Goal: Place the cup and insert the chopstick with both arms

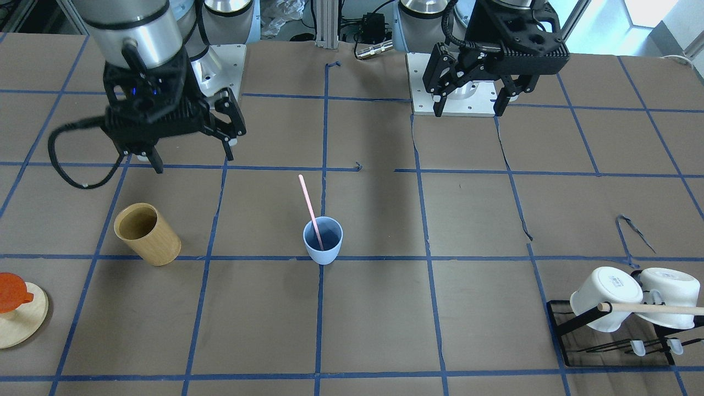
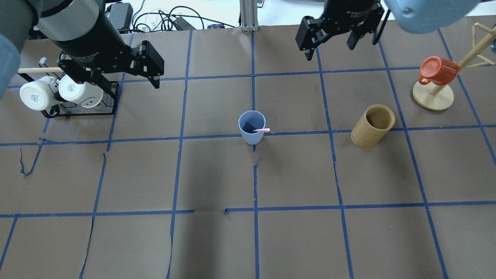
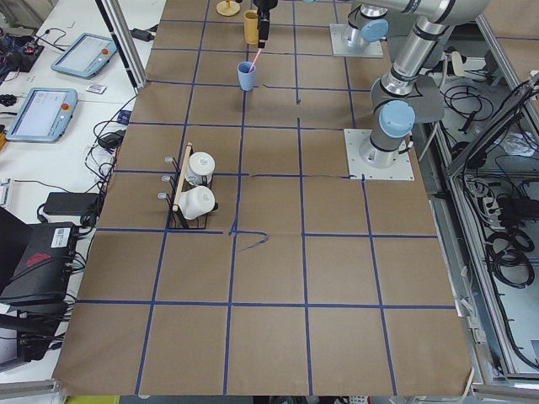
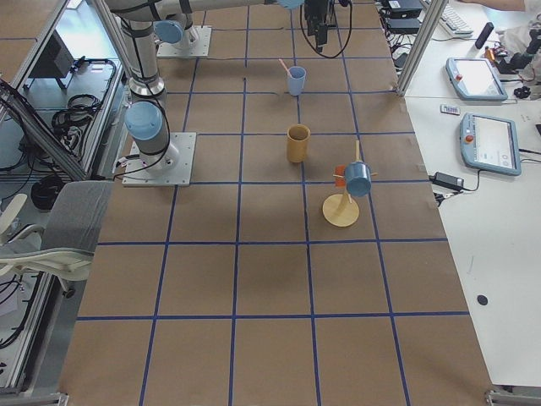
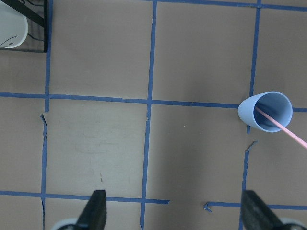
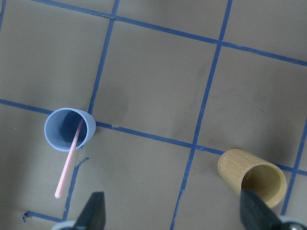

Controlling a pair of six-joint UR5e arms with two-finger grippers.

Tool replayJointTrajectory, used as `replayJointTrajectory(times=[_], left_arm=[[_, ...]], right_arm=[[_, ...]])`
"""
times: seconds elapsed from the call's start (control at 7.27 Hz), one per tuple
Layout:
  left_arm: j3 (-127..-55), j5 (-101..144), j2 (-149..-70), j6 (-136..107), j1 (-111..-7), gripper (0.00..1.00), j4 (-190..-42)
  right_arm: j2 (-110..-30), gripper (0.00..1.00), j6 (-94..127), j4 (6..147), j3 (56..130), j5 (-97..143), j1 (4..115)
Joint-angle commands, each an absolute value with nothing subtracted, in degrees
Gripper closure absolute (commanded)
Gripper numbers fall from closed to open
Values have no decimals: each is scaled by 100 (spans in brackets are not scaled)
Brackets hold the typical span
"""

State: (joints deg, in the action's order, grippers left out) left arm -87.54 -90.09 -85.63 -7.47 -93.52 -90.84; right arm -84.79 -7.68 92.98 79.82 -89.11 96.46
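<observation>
Both pincers hang above the table (image 1: pixel 385 319) with nothing in them. The left gripper (image 1: pixel 471 103) is spread wide, and the right gripper (image 1: pixel 192 155) is just as wide. White lettering runs along the left one's black body, too small to read. Between them and well apart from both, the cup (image 1: pixel 323 242) stands upright at a crossing of the blue tape (image 1: pixel 426 220) lines. The chopstick (image 1: pixel 309 206) stands inside it, its top leaning toward the robot's right. On that side stands a wooden cup (image 1: pixel 147 234) - off to the other, two white mugs (image 1: pixel 608 300) on a black rack (image 1: pixel 566 322), the print on their bases illegible.
</observation>
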Motion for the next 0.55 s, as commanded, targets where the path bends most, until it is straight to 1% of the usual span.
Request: replayJointTrajectory(times=[0.0,0.28,0.41], left_arm=[[-8763,-9009,-8552,-747,-9352,0,-9105],[-8763,-9009,-8534,-747,-9352,0,-9141],[-8763,-9009,-8534,-747,-9352,0,-9141]], right_arm=[[-8903,2,-748,9124,8191,-8895,9467],[-9034,0,-730,9220,8472,-8833,9466],[-9122,0,-590,9107,8481,-8885,9440]])
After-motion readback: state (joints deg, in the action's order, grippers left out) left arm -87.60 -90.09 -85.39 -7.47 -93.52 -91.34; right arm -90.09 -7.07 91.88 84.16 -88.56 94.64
